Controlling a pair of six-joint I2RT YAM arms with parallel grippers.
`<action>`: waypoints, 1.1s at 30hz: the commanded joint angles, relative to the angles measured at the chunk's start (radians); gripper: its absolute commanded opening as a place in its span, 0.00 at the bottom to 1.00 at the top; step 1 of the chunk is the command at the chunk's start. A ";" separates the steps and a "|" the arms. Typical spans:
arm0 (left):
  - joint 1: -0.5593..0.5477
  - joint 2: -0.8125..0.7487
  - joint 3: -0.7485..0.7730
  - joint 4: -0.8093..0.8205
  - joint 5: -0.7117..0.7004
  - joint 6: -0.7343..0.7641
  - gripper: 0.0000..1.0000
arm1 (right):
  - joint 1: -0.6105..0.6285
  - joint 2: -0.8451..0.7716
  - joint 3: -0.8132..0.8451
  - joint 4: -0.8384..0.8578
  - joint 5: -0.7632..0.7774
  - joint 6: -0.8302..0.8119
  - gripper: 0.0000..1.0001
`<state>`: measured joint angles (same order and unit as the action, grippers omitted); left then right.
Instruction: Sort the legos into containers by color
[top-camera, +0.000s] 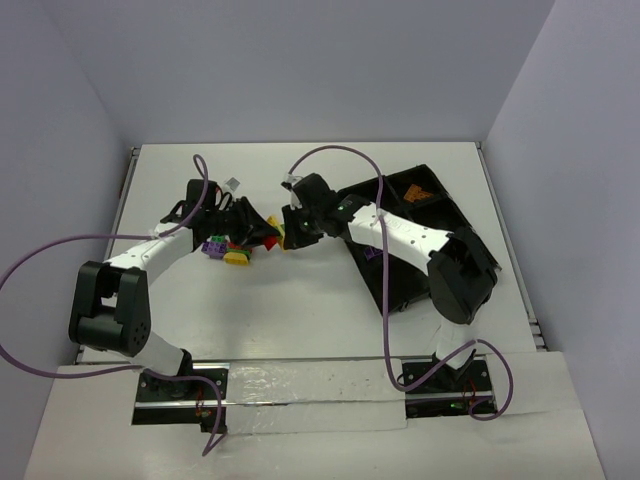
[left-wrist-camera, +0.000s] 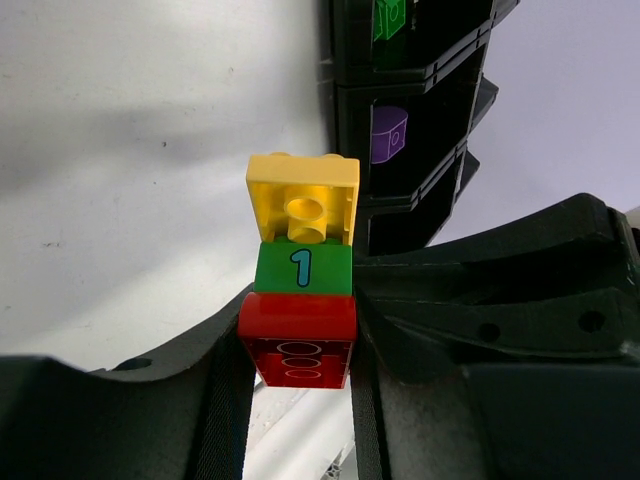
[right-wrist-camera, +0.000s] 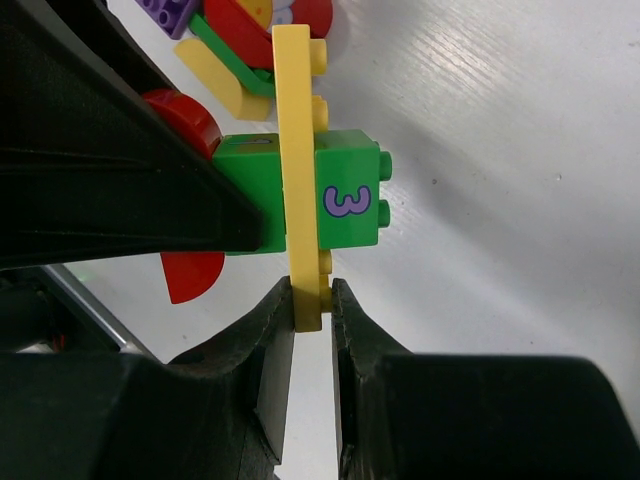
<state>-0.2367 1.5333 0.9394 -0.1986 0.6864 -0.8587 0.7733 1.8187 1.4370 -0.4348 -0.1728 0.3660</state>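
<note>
Right wrist: right end effector (right-wrist-camera: 313, 310) narrow, pinching a yellow plate (right-wrist-camera: 298, 150) by its bottom edge only, so likely to slip off under a skewed pull. Left wrist: left end effector (left-wrist-camera: 298, 345) clamped on a red brick (left-wrist-camera: 297, 320), green brick (left-wrist-camera: 303, 268) stacked on it. From above: both forearms angled inward, meeting over the worktop (top-camera: 300, 320) beside loose bricks (top-camera: 225, 250), tray (top-camera: 450, 218) to the right.

Robot lab test cell imo. White bench (top-camera: 300, 320) boxed in by plain pale walls (top-camera: 300, 70), my 2 arm bases (top-camera: 165, 385) bolted at near edge, purple cables (top-camera: 335, 150) looping loose, white tape strip (top-camera: 315, 395) btwn the bases.
</note>
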 joint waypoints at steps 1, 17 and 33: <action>0.000 -0.035 0.018 0.026 -0.013 -0.009 0.00 | -0.064 -0.083 -0.062 0.080 -0.047 0.073 0.00; 0.016 -0.121 0.025 -0.140 -0.212 0.007 0.00 | -0.069 0.070 -0.027 -0.117 0.143 0.088 0.00; 0.052 -0.115 0.124 -0.303 -0.333 0.084 0.00 | -0.048 0.026 -0.027 -0.140 0.118 0.041 0.58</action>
<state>-0.1962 1.4242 1.0002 -0.4853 0.3183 -0.8266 0.7170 1.9216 1.3550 -0.5554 -0.0632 0.4336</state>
